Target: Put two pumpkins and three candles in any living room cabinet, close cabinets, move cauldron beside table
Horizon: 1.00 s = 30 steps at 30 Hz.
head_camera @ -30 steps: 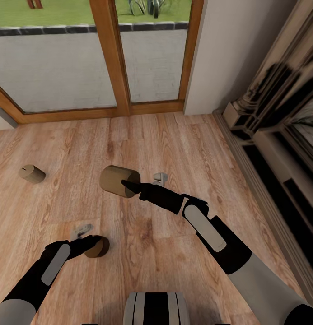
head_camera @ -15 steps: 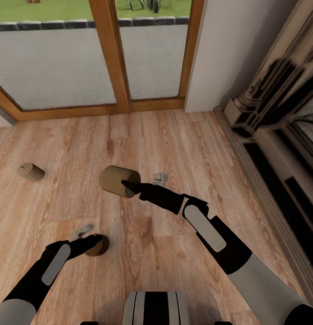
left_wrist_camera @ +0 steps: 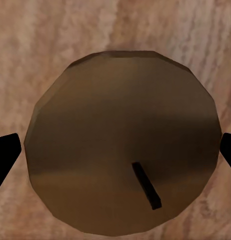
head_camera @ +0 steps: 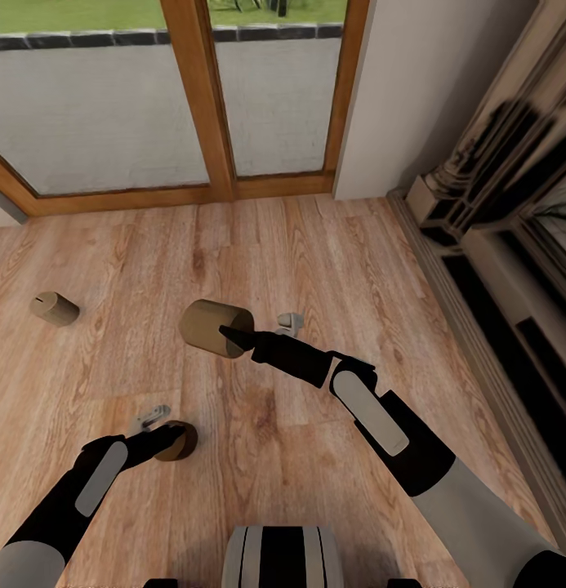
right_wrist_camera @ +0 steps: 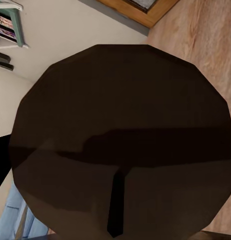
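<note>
View tilted slightly, candles unmoved — three candles (head_camera: 214, 327) (head_camera: 176, 442) (head_camera: 54, 309), one per pincer (head_camera: 227, 333) (head_camera: 163, 438) and one loose on the floor.

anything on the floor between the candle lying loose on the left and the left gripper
Nothing visible does. The loose beige-tan cylinder candle lies on bare wooden plank floor, and only floor shows between it and the left gripper. That gripper is already shut on another tan candle, as is the right gripper on a third candle.

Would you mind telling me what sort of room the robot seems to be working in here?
Probably a living room in a house: warm wood plank floor, a tall wood-framed glass door looking onto a paved patio and grass, and an ornate fireplace surround along the right wall.
</note>
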{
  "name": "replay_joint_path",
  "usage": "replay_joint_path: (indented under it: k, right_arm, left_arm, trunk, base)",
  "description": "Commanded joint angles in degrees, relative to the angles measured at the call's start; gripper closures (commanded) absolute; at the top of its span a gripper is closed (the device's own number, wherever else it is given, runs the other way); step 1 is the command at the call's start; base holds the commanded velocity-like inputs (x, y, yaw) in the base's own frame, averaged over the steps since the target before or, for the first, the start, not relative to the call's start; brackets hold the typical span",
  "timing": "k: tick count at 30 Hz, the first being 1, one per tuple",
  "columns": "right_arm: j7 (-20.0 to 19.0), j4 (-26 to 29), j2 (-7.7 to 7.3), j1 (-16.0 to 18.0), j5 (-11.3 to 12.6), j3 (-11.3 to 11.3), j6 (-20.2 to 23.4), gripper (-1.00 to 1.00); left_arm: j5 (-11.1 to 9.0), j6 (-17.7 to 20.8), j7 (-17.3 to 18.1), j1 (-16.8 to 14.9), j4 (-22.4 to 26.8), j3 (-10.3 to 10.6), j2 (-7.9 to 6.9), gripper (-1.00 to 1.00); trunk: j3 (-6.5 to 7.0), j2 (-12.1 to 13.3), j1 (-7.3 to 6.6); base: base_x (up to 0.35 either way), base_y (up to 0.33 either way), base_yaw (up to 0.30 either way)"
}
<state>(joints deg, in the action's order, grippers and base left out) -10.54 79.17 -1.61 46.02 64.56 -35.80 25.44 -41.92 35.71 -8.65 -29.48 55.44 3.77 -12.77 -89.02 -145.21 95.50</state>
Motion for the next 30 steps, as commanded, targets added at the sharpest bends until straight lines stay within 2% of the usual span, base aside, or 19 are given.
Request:
replay_joint_path:
  k: [1,8,12,30]
  right_arm:
    - [0.00,0.02,-0.01,0.04,0.31,-0.05,0.14,1.00]
    - [0.00,0.02,0.03,0.04,0.31,-0.05,0.06,1.00]
    - [0.07,0.02,0.10,0.04,0.31,-0.06,0.05,1.00]
    - [0.07,0.02,0.20,0.04,-0.13,-0.06,0.05,1.00]
  left_arm:
    - [0.18,0.24,-0.58,0.04,0.02,0.17,-0.06,-1.00]
    - [0.18,0.24,-0.58,0.04,0.02,0.15,-0.06,-1.00]
    - [0.18,0.22,-0.58,0.04,0.02,0.18,-0.06,-1.00]
    - [0.16,0.24,-0.52,0.04,0.02,0.09,-0.06,-1.00]
  trunk:
    - [-0.04,-0.01,0.00]
    - [-0.04,-0.01,0.00]
    - [-0.93,-0.06,0.11]
    - [-0.93,-0.06,0.11]
  base:
    - [0.000,0.000,0.000]
    - [0.000,0.000,0.000]
    - [0.000,0.000,0.000]
    - [0.000,0.000,0.000]
